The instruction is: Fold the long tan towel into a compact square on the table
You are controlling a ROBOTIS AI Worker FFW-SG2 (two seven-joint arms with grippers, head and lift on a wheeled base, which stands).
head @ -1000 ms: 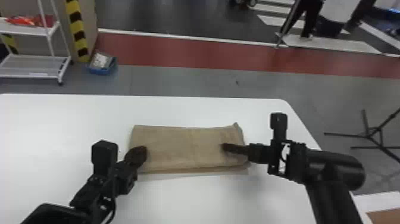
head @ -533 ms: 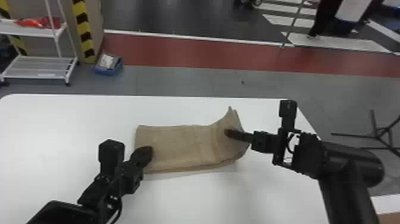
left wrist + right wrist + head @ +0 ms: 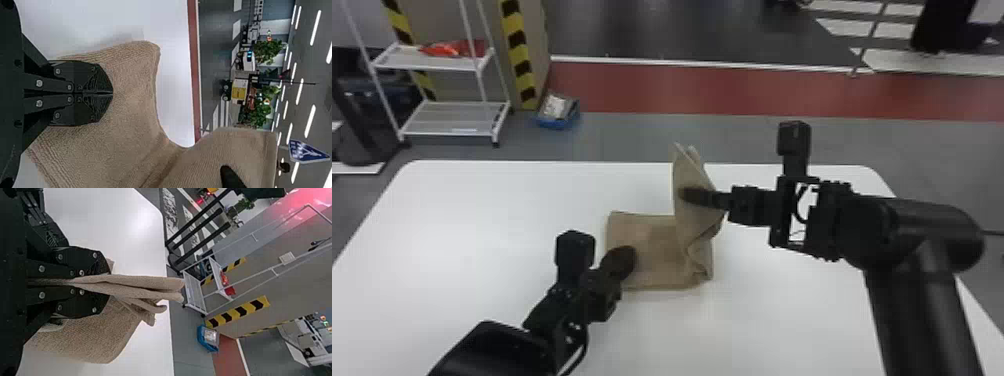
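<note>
The towel lies on the white table, its left part flat and its right end standing up in the air, a little crooked, with several layers of cloth hanging together. From where I'm standing, that raised end belongs to the right gripper, whose fingers are clamped around the layers, cloth poking out past the tips. The left gripper is down on the flat part near its left edge, fingers pressed together with no cloth between them that I can see; I'd say it's there to pin the towel in place.

The way I read it, this is the crosswise fold: the long strip is being doubled over, right end towards left, to bring it down to something near a square. The job looks well past its middle.

What's needed next is for the right gripper to carry that end over to the left and lay it down with the edges matching, then let go. The left one will have to slide out without dragging the bottom layers. I'd watch the bunched bit at the near side of the fold, since it could set as a crease, and the lifted layers might fan apart.
</note>
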